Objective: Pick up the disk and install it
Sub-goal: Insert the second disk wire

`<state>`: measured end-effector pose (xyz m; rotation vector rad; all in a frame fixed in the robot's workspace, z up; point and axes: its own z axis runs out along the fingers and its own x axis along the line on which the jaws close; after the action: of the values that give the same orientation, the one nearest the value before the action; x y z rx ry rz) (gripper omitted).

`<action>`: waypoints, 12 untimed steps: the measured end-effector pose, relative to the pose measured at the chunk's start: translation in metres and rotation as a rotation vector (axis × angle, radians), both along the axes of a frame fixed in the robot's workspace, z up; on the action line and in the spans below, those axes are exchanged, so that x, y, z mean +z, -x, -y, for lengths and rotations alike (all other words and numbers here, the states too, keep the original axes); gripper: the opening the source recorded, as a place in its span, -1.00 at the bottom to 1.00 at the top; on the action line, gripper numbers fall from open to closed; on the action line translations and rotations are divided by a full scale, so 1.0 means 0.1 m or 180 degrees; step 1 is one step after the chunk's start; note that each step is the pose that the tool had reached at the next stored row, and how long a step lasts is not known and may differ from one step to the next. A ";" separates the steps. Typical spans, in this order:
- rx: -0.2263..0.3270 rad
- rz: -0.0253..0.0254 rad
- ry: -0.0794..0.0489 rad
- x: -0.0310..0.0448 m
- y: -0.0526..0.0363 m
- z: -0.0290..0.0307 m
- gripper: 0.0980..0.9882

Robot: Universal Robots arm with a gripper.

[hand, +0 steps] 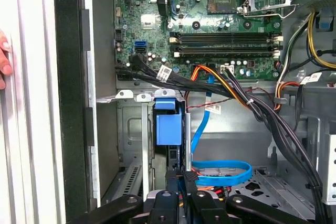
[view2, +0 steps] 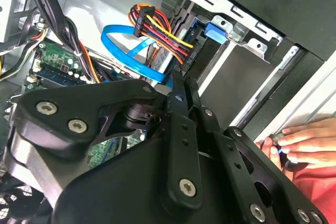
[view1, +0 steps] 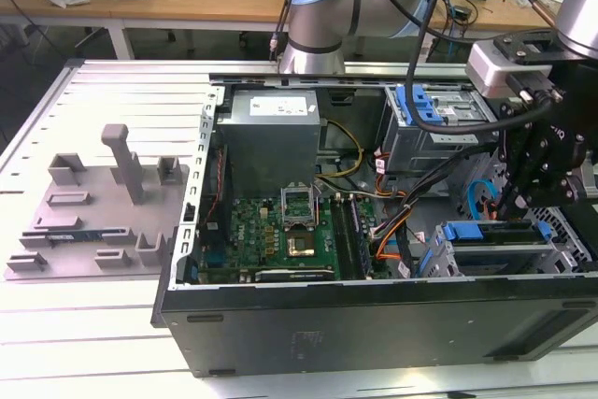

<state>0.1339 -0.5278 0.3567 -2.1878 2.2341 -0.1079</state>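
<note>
An open PC case lies on its side on the worktop, with the arm reaching in at its front end. The gripper hangs inside the case at the corner toward the exterior view's right, just above the drive cage.

The disk sits in that cage, standing on edge in a slot, its blue frame showing along the top. In the first wrist view the disk's blue frame tab lies between the cage's metal rails, directly ahead of the gripper. The fingertips there lie pressed together, or nearly so, and appear to touch the disk's end; whether they pinch its edge I cannot tell, since the contact is half hidden. In the second wrist view the gripper points its closed-up fingers at the same slot, beside a bundle of orange, red and yellow wires and a looped blue cable.

The motherboard covers the case floor, with the power supply against the rear wall. A grey fixture rests on the worktop, beyond the case's side at the exterior view's left.

A person's hands are beyond the case's outer edge near the cage.
</note>
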 end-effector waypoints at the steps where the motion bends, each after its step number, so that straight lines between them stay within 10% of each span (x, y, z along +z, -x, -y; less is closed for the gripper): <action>1: 0.0000 0.0000 0.0000 0.000 -0.002 0.003 -0.86; 12: 0.0000 0.0000 0.0000 -0.023 -0.009 0.012 -0.86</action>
<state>0.1348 -0.5289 0.3544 -2.1878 2.2340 -0.1077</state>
